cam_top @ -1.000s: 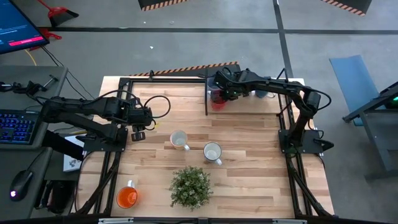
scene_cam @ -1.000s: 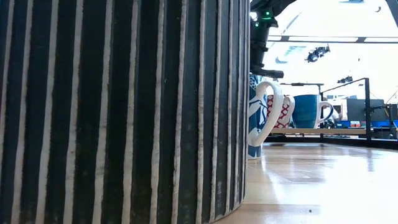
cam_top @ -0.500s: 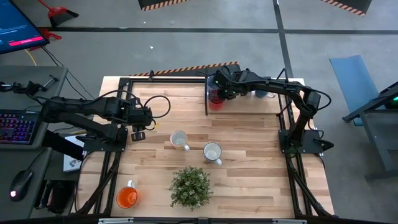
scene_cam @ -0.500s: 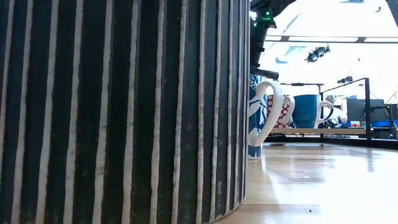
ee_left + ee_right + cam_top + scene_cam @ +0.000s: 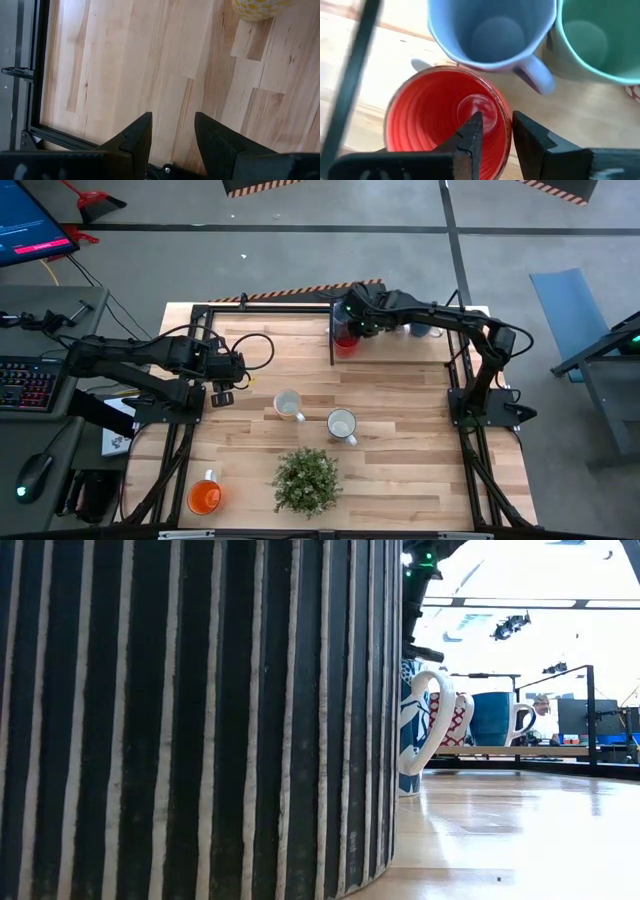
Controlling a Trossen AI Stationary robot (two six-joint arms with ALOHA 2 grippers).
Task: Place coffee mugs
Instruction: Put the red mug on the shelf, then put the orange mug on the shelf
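At the near edge of the counter [image 5: 400, 430] sit an orange mug [image 5: 204, 497] and a potted plant [image 5: 307, 479]. Farther in stand two white mugs [image 5: 288, 405] [image 5: 342, 424]. The left hand [image 5: 172, 137] waits at the left side, fingers apart, holding nothing. At the far edge, the right hand [image 5: 495, 137] straddles the rim of the red mug [image 5: 437, 122], fingers slightly apart, just beside a lavender-blue mug [image 5: 492, 35] and a green mug [image 5: 597, 42].

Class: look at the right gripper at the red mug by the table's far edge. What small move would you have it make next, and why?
Probably lift the right gripper straight up, clear of the red mug. Its fingers straddle the mug's rim with a gap, one inside and one outside, and the mug appears to be set beside the lavender-blue mug and green mug.
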